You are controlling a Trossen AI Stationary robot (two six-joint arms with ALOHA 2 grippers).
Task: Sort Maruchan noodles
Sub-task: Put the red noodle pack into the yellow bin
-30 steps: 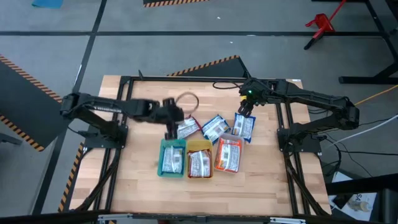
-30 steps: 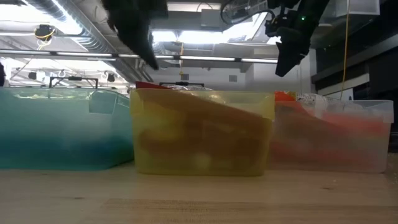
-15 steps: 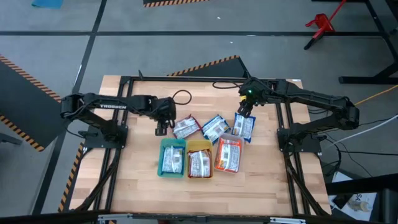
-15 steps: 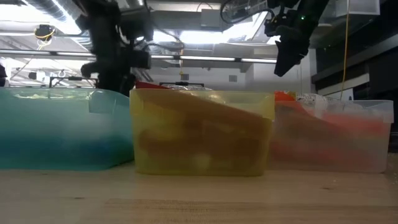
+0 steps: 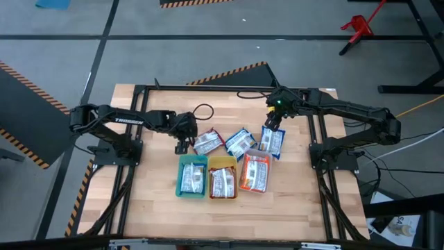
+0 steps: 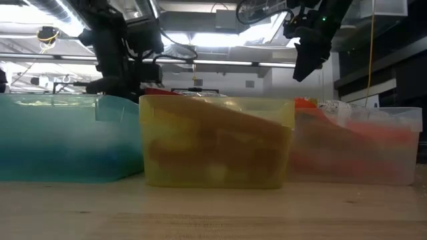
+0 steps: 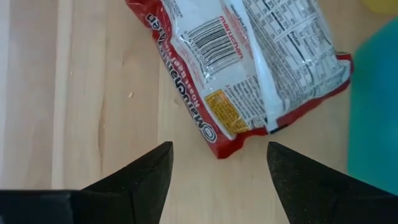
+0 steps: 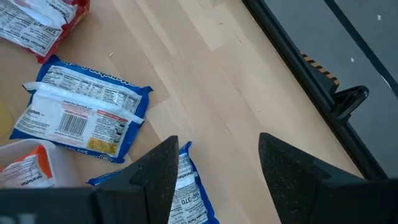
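Observation:
Three Maruchan packets lie flat on the table beyond the trays: a red one (image 5: 207,142) and two blue ones (image 5: 240,142) (image 5: 272,141). The green tray (image 5: 182,189), yellow tray (image 5: 222,162) and clear tray (image 5: 243,186) each hold packets. My left gripper (image 5: 182,144) hangs open just left of the red packet (image 7: 249,62), which lies with its printed back up, and touches nothing. My right gripper (image 5: 275,123) is open above the far end of the right blue packet (image 8: 186,186), well clear of it.
A dark cable loop (image 5: 205,110) sticks out in the air from the left arm's wrist. The black frame rail (image 8: 292,68) runs along the table's far right edge. The three trays stand side by side at the table's middle, with bare wood (image 5: 229,215) on their near side.
My left gripper has drawn back toward the table's left edge, off the far rim of the green tray, and has come down lower to just above the table beside the red packet. The right arm and the packets have kept still.

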